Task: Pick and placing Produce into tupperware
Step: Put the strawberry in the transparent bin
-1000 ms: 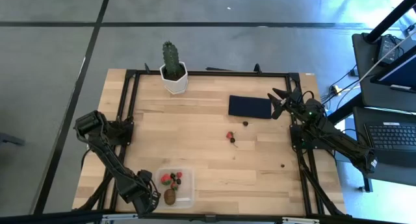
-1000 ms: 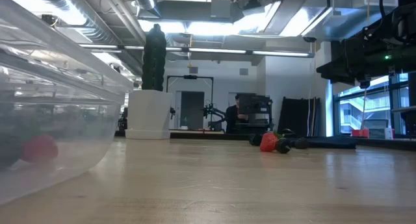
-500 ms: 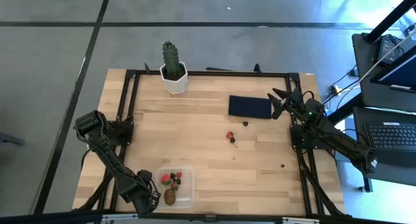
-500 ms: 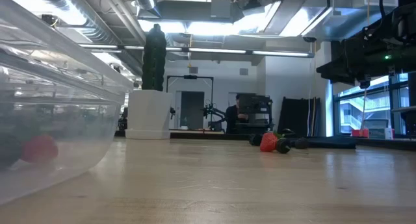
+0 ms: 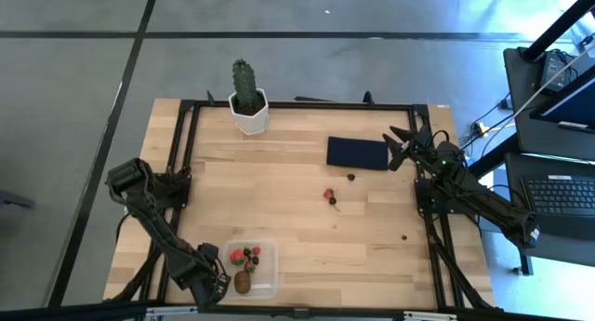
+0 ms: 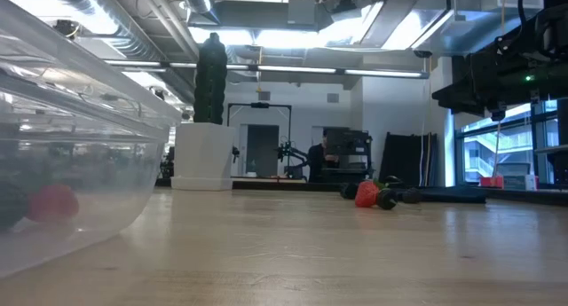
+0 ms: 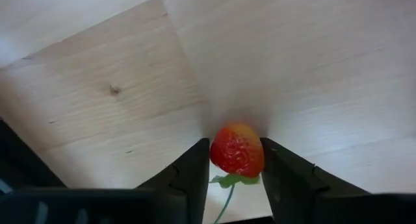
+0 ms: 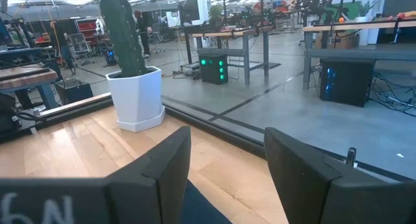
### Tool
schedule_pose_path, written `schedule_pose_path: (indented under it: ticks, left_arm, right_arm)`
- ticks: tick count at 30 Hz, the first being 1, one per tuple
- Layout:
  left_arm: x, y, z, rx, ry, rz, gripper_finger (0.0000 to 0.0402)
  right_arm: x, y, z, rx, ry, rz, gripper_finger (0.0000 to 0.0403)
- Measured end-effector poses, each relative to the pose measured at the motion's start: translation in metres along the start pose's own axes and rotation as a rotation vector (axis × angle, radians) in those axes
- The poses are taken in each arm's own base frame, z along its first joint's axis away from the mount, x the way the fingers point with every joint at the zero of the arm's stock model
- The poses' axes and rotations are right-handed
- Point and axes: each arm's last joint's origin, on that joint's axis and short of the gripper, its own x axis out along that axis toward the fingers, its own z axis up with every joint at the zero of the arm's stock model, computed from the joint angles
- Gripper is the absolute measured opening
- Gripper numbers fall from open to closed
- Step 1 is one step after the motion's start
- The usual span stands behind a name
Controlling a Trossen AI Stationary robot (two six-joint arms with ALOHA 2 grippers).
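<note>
The clear tupperware (image 5: 265, 282) stands at the table's near edge, left of the middle, with red strawberries (image 5: 244, 257) and a brown kiwi (image 5: 243, 282) lying in it. My left gripper (image 5: 212, 286) points down at its left side, shut on a red strawberry (image 7: 237, 149). Another strawberry with a dark berry (image 5: 330, 197) lies mid-table. Single dark berries (image 5: 351, 177) (image 5: 403, 237) lie farther right. My right gripper (image 5: 398, 146) waits open and level at the far right. My left gripper pinches the strawberry by its two opposite sides (image 7: 216, 152) between its two fingers, from above, pointing down. The green stem (image 7: 224, 182) points back toward the wrist. Whether the fruit hangs clear or rests on the tupperware's floor, I cannot tell.
A green cactus in a white pot (image 5: 247, 100) stands at the far edge, left of the middle. A flat navy rectangle (image 5: 357, 153) lies beside my right gripper. Bare wood stretches between the tupperware and the loose fruit. In the low view the tupperware's wall (image 6: 106, 164) fills the left.
</note>
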Motion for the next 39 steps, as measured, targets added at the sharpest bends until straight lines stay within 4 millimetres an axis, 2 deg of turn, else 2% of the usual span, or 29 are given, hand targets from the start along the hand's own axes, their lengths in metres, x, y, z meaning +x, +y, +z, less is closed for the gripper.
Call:
schedule_pose_path:
  ticks: [8,13,17,25,31,36,39]
  left_arm:
    - [0.007,0.003,0.004,0.002,0.027,-0.010,0.0087]
    - [0.008,0.003,0.003,0.037,0.042,0.002,0.0097]
    - [-0.001,0.002,0.004,0.074,0.035,-0.008,0.0101]
    - [-0.032,0.013,0.009,0.103,-0.045,-0.010,0.0087]
    - [-0.055,0.000,0.021,0.219,-0.072,-0.188,0.0102]
    - [-0.087,-0.011,0.030,0.329,-0.067,-0.248,0.0082]
    - [-0.106,-0.014,0.036,0.326,-0.072,-0.234,0.0081]
  right_arm:
    - [0.000,0.000,0.000,0.000,0.000,0.000,0.0198]
    - [0.000,0.000,0.000,0.000,0.000,0.000,0.0198]
    - [0.000,0.000,0.000,0.000,0.000,0.000,0.0198]
    - [0.000,0.000,0.000,0.003,0.000,0.000,0.0198]
    - [0.000,0.000,0.000,0.002,-0.001,0.000,0.0198]
    - [0.000,0.000,0.001,0.003,-0.005,0.001,0.0198]
    - [0.000,0.000,0.000,0.004,-0.005,0.000,0.0198]
